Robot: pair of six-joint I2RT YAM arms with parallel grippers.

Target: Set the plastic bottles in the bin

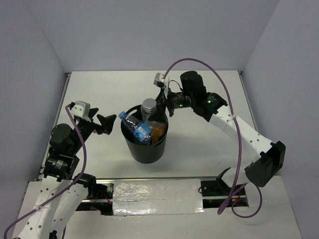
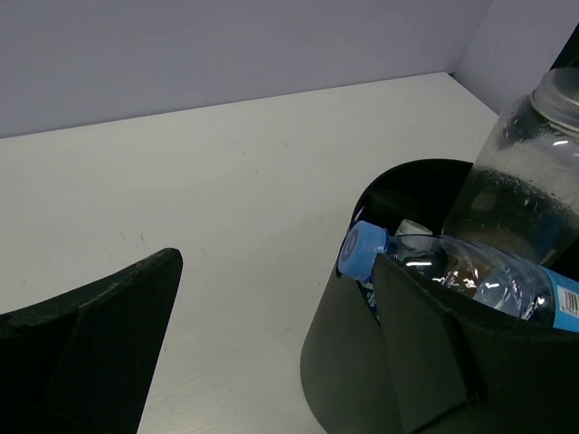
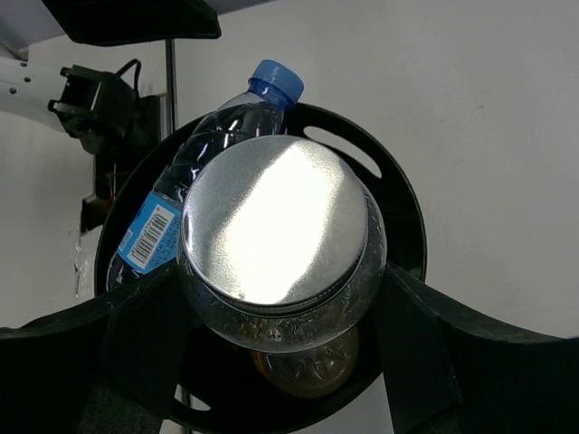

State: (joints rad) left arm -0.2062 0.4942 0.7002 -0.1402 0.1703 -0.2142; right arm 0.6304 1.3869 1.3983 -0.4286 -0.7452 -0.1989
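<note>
**Item 1: black round plastic bin** [image 1: 133, 149]. You will find it upright on the white table [image 1: 209, 144], near the middle, between the two arms. Two handle slots show under the rim in the right wrist view. The floor of the bin is hidden by what lies in it.

**Item 2: clear plastic bottle with a silver lid** [image 1: 149, 106]. It is upright over the far side of the bin's mouth, with its lid above the rim. The right gripper [image 3: 276, 312] clasps it, one dark finger against each side of the body. In the left wrist view the lid is cut off by the frame edge and the base is hidden behind item 3, so you cannot tell how deep it reaches.

**Item 3: clear bottle with a blue cap and blue label** [image 1: 135, 125]. It is inside the bin, leaning, with the cap poking over the left rim. A barcode shows on the label. The lower end is out of sight.

**Item 4: orange bottle** [image 1: 158, 130]. It is inside the bin on the right, just beside item 3. Only its upper part shows. From the right wrist it is a brownish blur beneath item 2.

**Item 5: left gripper** [image 1: 101, 125]. Its jaws are spread wide with nothing between them, just left of the bin and apart from it. In its own view one finger [image 2: 425, 362] covers part of the bin wall.

You cannot tell whether more bottles lie deeper in the bin.
</note>
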